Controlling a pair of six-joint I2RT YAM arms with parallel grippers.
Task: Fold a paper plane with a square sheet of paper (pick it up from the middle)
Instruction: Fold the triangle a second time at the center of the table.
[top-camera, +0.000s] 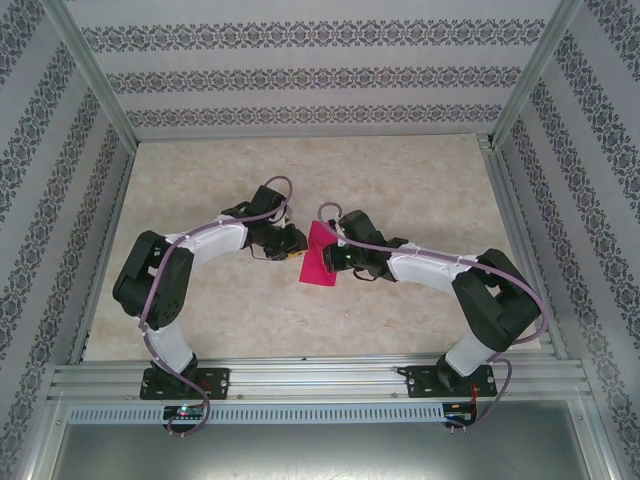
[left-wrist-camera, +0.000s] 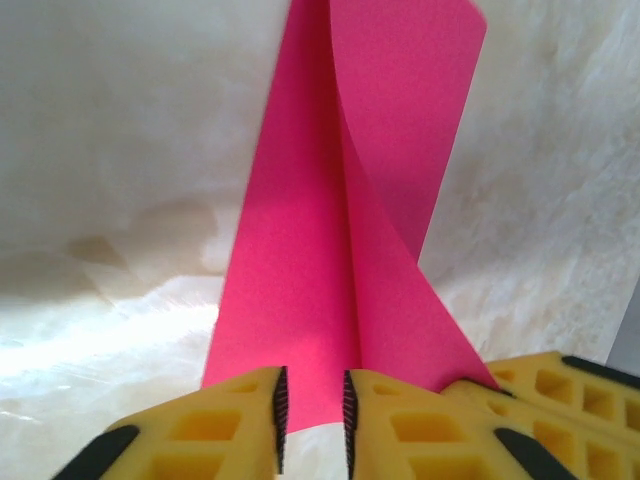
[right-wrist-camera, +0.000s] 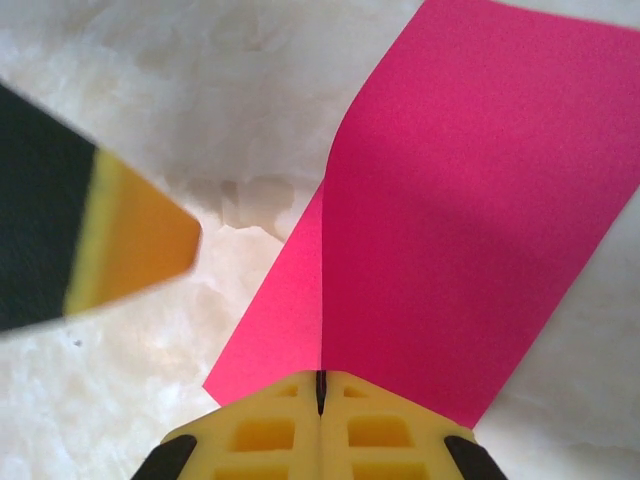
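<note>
Over the marbled bench (top-camera: 420, 190), the square sheet of paper (top-camera: 322, 258) sits between both arms, mid-bench. Left wrist: your left claw (left-wrist-camera: 312, 410) stands narrowly apart near the sheet's edge; close it before pulling. Right wrist: your right claw (right-wrist-camera: 321, 385) pinches the sheet; hold firm.

The left arm (top-camera: 165, 275) and right arm (top-camera: 490, 295) bend inward with elbows out, bringing the two grippers almost tip to tip. The right gripper (right-wrist-camera: 321, 385) has its jaws pressed flat together on an edge of the square sheet of paper (right-wrist-camera: 470, 200), which fans out ahead of the tips. The left gripper (left-wrist-camera: 313, 400) has its jaws a narrow slot apart. Pink shows through that slot, but it is hard to tell whether the sheet passes between the ribbed pads (left-wrist-camera: 281, 405) or lies beneath them. Left of the right jaws sits a blurred yellow finger of the left gripper.
</note>
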